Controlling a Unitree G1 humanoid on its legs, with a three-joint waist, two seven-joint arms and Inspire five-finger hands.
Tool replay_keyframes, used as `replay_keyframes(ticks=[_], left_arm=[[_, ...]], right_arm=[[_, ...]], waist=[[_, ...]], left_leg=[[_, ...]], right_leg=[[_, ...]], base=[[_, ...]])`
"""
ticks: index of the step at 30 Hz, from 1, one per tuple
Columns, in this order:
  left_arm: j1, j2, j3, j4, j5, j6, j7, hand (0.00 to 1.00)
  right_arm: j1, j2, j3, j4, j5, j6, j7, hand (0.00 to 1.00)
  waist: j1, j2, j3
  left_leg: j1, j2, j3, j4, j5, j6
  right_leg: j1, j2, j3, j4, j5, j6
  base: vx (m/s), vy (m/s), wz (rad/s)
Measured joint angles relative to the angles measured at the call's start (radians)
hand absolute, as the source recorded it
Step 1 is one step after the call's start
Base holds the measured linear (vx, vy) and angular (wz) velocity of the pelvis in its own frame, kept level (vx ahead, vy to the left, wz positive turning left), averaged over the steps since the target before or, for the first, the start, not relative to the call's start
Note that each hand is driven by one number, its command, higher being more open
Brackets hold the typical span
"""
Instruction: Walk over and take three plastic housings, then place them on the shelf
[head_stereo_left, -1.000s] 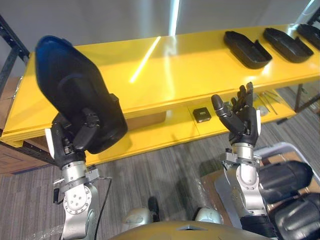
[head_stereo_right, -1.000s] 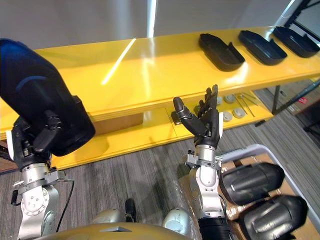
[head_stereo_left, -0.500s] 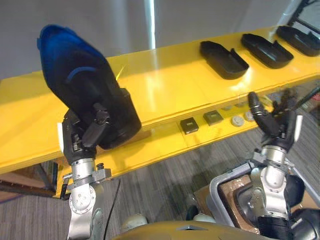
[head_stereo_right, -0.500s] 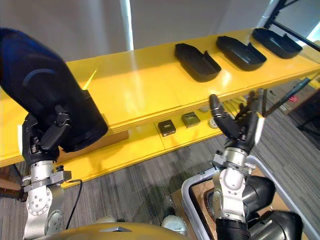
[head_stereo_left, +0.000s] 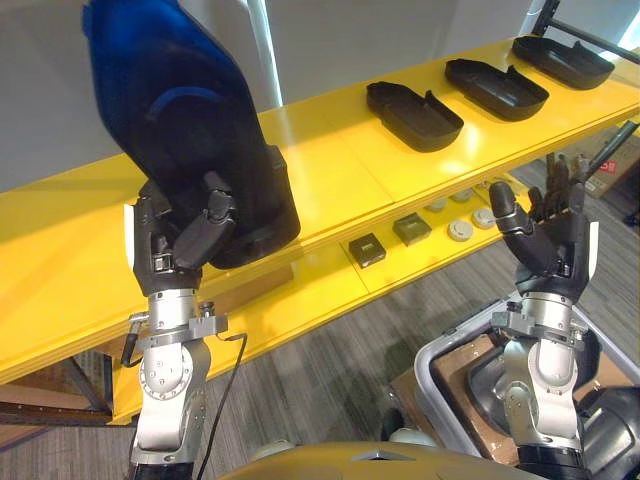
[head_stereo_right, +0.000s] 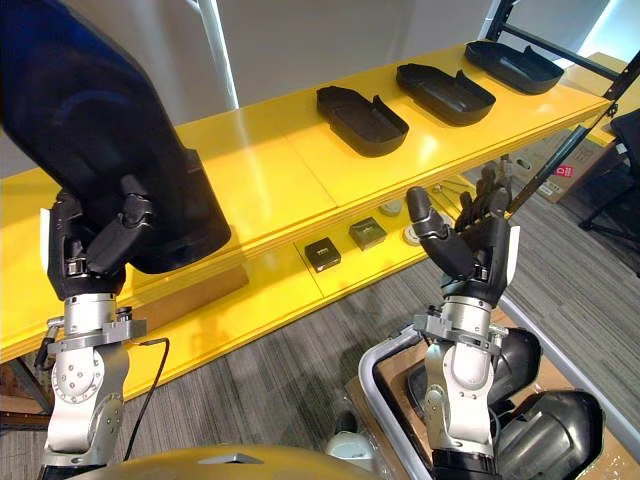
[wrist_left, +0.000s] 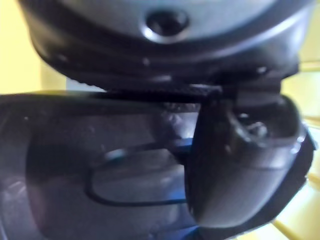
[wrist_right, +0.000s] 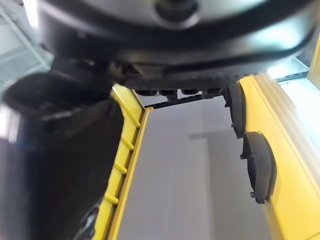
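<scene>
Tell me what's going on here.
The robot's left hand is curled round a large dark plastic housing, held up at the top board of the long yellow shelf. Three black plastic housings lie in a row further along that board, to the robot's right. Its right hand is raised, open and empty, in front of the shelf. A grey bin by that arm holds more dark housings.

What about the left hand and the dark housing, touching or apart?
Touching. The left eye view shows the left hand with fingers curled round the lower end of the dark housing.
</scene>
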Motion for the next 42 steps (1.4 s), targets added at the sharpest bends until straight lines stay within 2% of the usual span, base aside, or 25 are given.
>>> replay_keyframes(ticks=[6,9,11,15,19,21,25,26,31,34,36,42], left_arm=[[-0.188,0.032,-0.005,0.107,-0.079,0.056,0.099,0.0],[-0.27,0.058,0.001,0.208,-0.087,0.071,0.184,0.0],[-0.365,0.092,0.014,0.323,-0.088,0.113,0.25,0.0],[-0.533,0.171,0.051,0.514,-0.169,0.156,0.29,0.0],[-0.643,0.196,0.082,0.638,-0.245,0.172,0.309,0.0],[-0.67,0.196,0.081,0.665,-0.246,0.175,0.309,0.0],[-0.736,0.196,0.069,0.752,-0.255,0.22,0.329,0.0],[-0.764,0.196,0.067,0.776,-0.259,0.26,0.346,0.0],[-0.785,0.196,0.047,0.852,-0.279,0.345,0.351,0.0],[-0.785,0.195,0.025,0.921,-0.303,0.454,0.341,0.0],[-0.786,0.195,0.023,0.966,-0.33,0.472,0.324,0.0],[-0.805,0.196,0.011,1.034,-0.33,0.476,0.282,0.0]], right_arm=[[0.088,0.005,0.076,0.0,-0.037,0.019,0.042,1.0],[0.11,0.005,0.1,0.0,-0.062,0.019,0.071,1.0],[0.118,0.004,0.111,0.0,-0.061,0.019,0.093,1.0],[0.131,-0.008,0.125,0.0,-0.061,0.019,0.099,1.0],[0.132,-0.011,0.136,0.0,-0.06,0.019,0.098,1.0],[0.132,-0.013,0.155,0.0,-0.059,0.019,0.098,1.0],[0.132,-0.019,0.212,0.0,-0.062,0.02,0.102,1.0],[0.133,-0.02,0.226,0.0,-0.063,0.02,0.101,1.0],[0.141,-0.019,0.251,0.0,-0.087,0.025,0.076,1.0],[0.159,-0.007,0.266,0.0,-0.1,0.051,0.056,1.0],[0.169,-0.007,0.281,0.0,-0.099,0.065,0.044,1.0],[0.168,-0.007,0.282,0.0,-0.099,0.074,0.041,1.0]], waist=[[-0.026,-0.002,-0.002],[-0.045,-0.002,-0.002],[-0.063,-0.003,-0.003],[-0.085,-0.008,-0.005],[-0.096,-0.008,-0.005],[-0.097,-0.009,-0.006],[-0.102,-0.008,-0.006],[-0.108,-0.009,-0.006],[-0.119,-0.01,-0.007],[-0.12,-0.014,-0.01],[-0.12,-0.017,-0.011],[-0.111,-0.033,-0.012]], left_leg=[[-0.004,0.003,0.06,0.0,0.0,-0.001],[0.006,0.008,0.094,0.002,-0.002,-0.003],[0.013,0.012,0.118,0.002,-0.003,-0.005],[0.006,0.014,0.14,0.004,-0.003,-0.006],[0.001,0.015,0.144,0.005,-0.003,-0.006],[-0.007,0.015,0.144,0.009,-0.003,-0.005],[-0.013,0.014,0.135,0.015,-0.002,-0.005],[-0.017,0.011,0.131,0.015,-0.001,-0.003],[-0.023,0.006,0.123,0.016,0.0,0.0],[-0.025,0.007,0.118,0.019,0.001,0.0],[-0.031,0.009,0.114,0.02,0.0,0.001],[-0.047,0.01,0.113,0.034,-0.005,0.003]], right_leg=[[-0.031,0.012,0.06,-0.012,0.028,-0.009],[-0.041,0.02,0.09,-0.012,0.038,-0.015],[-0.046,0.027,0.113,-0.012,0.044,-0.019],[-0.065,0.031,0.131,-0.012,0.056,-0.023],[-0.07,0.032,0.135,-0.012,0.058,-0.022],[-0.078,0.031,0.135,-0.012,0.061,-0.023],[-0.077,0.027,0.128,-0.012,0.062,-0.023],[-0.077,0.024,0.12,-0.012,0.062,-0.023],[-0.077,0.018,0.116,-0.012,0.064,-0.019],[-0.076,0.017,0.115,-0.012,0.064,-0.02],[-0.077,0.016,0.115,-0.012,0.065,-0.02],[-0.089,0.013,0.116,-0.012,0.07,-0.023]], base=[[-0.11,0.007,-0.28],[-0.09,-0.004,-0.35],[-0.11,-0.006,-0.37],[-0.1,-0.003,-0.18],[-0.06,0.012,-0.03],[-0.05,0.028,0.03],[-0.04,0.038,0.07],[-0.05,0.046,0.15],[-0.05,0.041,0.07],[-0.06,0.02,0.02],[-0.08,0.015,0.02],[-0.07,0.014,0.01]])
